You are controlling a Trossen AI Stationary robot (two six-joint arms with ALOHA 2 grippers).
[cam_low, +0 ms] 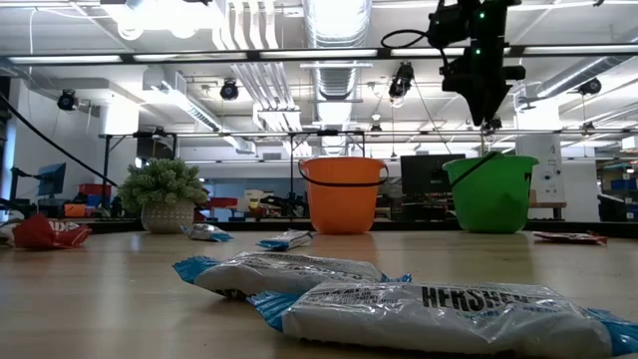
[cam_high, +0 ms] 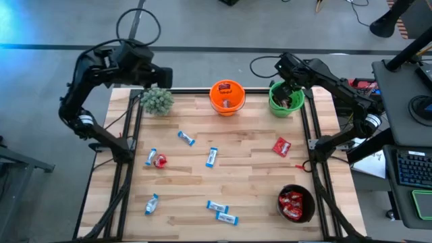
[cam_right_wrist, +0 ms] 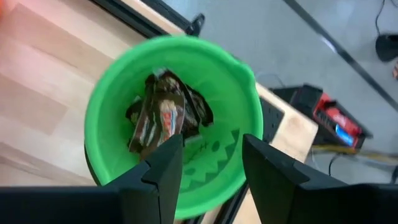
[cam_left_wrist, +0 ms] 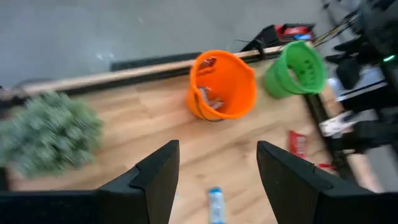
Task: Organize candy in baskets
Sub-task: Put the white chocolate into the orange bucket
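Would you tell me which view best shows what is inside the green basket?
The right wrist view: it looks straight down into the green basket onto dark brown bars. The high view shows them small under the right gripper; the low view shows only the wall, the left wrist view a blurred rim.

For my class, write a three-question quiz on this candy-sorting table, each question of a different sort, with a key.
1. True or false: the right hand hangs open over the green basket.
2. Which basket holds the most red packets? A) orange B) green C) black
3. Fill in: the left hand waits at the table's far left corner, near the potted ____.

Key
1. True; dark brown bars lie in the basket below it.
2. C, the black basket near the right front corner; the orange basket shows only one red packet.
3. plant.
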